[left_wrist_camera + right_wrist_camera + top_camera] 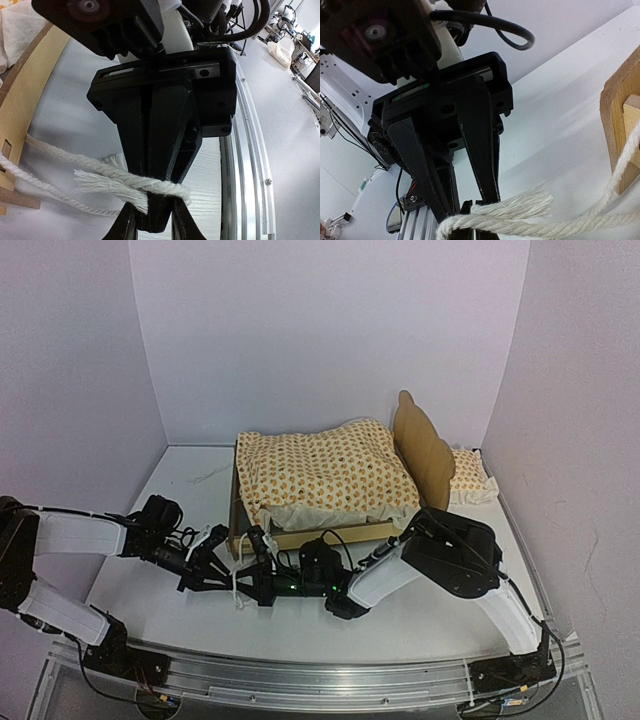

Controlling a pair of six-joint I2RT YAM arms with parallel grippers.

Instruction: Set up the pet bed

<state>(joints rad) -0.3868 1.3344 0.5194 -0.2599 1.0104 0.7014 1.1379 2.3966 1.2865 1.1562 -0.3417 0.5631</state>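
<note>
The pet bed (pixel 300 538) stands mid-table, with its cloud-shaped headboard (pixel 420 445) to the right. An orange-patterned mattress (pixel 320 475) lies in it. A white rope (pixel 100 170) runs from the bed's near wooden end (pixel 30 100) to both grippers, which meet tip to tip in front of the footboard. My right gripper (pixel 156 215) is shut, and the rope bends round its fingertips with a frayed end hanging beside them. My left gripper (pixel 155 232) has its fingers apart on either side of the right fingertips, just under the rope. In the right wrist view the rope (pixel 520 220) crosses in front of both sets of tips.
A small matching pillow (pixel 468 478) lies behind the headboard at the right, near the wall. The aluminium rail (pixel 300 675) holding the arm bases runs along the near edge, in front of the grippers. Purple walls close off the left, back and right sides.
</note>
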